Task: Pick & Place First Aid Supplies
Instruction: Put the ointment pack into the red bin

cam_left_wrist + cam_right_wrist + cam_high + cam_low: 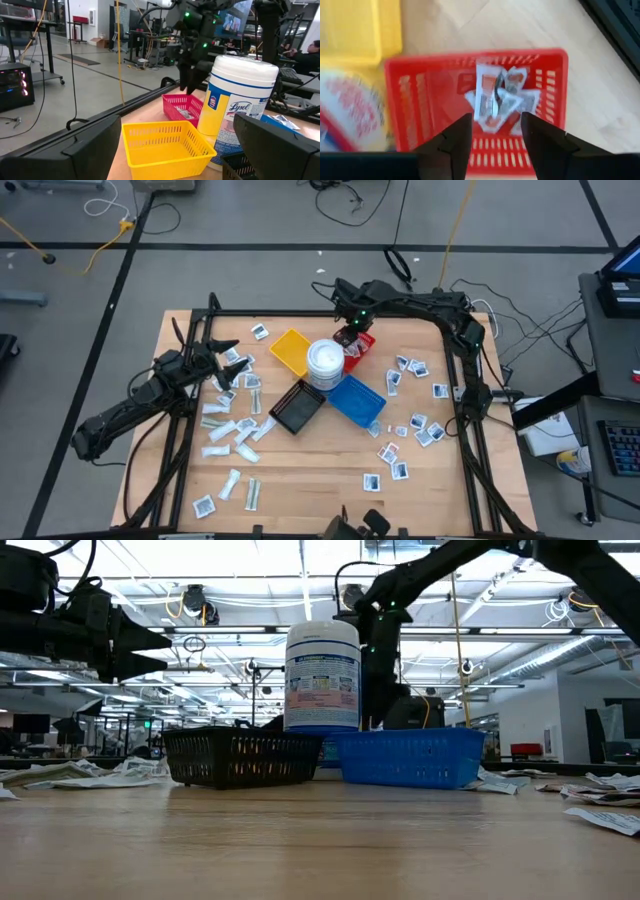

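Directly below the right tool (492, 131) — fingers apart, empty — packets (496, 102) lie in the red tray (405, 100).

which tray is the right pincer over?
The red tray, behind the white tub. The right pincer hangs above it, open, with packets inside. Yellow, black and blue trays sit away from it.

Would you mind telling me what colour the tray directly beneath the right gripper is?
Red; the tray shows best in the right wrist view, under the right gripper.
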Controlling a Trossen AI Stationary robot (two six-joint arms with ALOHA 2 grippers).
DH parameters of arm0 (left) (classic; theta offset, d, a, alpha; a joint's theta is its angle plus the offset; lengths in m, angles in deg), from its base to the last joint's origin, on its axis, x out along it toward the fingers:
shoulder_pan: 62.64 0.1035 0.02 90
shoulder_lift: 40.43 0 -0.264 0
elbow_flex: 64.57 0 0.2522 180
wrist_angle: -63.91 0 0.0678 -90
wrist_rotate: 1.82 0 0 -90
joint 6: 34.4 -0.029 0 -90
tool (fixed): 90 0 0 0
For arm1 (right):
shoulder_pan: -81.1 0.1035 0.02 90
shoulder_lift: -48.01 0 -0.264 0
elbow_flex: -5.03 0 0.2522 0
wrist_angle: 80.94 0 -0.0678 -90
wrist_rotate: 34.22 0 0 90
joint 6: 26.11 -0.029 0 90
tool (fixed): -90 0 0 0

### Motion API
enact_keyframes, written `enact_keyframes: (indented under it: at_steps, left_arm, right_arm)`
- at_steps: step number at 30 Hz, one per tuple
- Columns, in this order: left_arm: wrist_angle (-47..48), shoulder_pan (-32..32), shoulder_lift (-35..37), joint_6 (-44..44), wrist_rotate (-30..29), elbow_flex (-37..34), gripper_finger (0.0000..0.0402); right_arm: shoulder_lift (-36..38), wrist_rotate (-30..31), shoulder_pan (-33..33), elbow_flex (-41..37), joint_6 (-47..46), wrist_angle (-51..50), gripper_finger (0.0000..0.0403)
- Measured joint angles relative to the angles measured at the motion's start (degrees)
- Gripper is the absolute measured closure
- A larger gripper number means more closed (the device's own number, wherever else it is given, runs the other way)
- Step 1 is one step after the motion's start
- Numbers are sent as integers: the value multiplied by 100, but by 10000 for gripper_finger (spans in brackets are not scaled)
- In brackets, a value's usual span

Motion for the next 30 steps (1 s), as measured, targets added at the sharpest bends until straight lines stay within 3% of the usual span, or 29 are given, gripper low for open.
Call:
enact_keyframes:
  at_steps: [7, 15, 22, 30]
  left_arm:
    - [1, 2, -2, 0, -2, 0, 9]
    - [1, 2, -2, 0, 0, 0, 9]
    - [-1, 2, 0, 0, -2, -1, 9]
    - [2, 2, 0, 0, -2, 0, 9]
  right_arm:
    - [142, -2, 16, 0, 782, -557, 249]
    - [179, 0, 48, -88, 939, -1094, 252]
    - [1197, -2, 328, -1436, 706, -648, 254]
    - [2466, 20, 1089, -3072, 100, -107, 255]
